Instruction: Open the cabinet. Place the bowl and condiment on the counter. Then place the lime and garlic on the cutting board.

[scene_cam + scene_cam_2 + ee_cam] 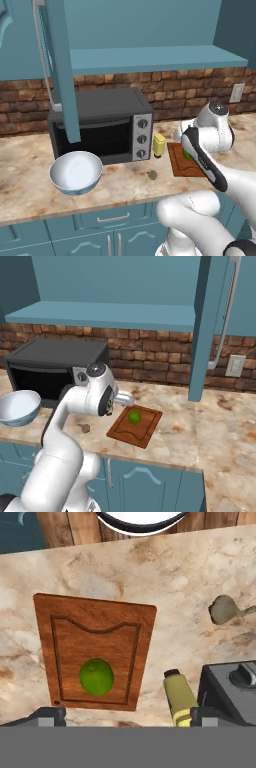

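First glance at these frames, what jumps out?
The green lime lying on the wooden cutting board, with the open hand hovering above it. Left of that, a big white bowl sits on the counter in front of the black toaster oven, under the open cabinet door.

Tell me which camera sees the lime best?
The hand view: it looks straight down on the whole lime, lying inside the board. The right base view shows it smaller but unblocked. In the left base view the arm hides nearly all of it.
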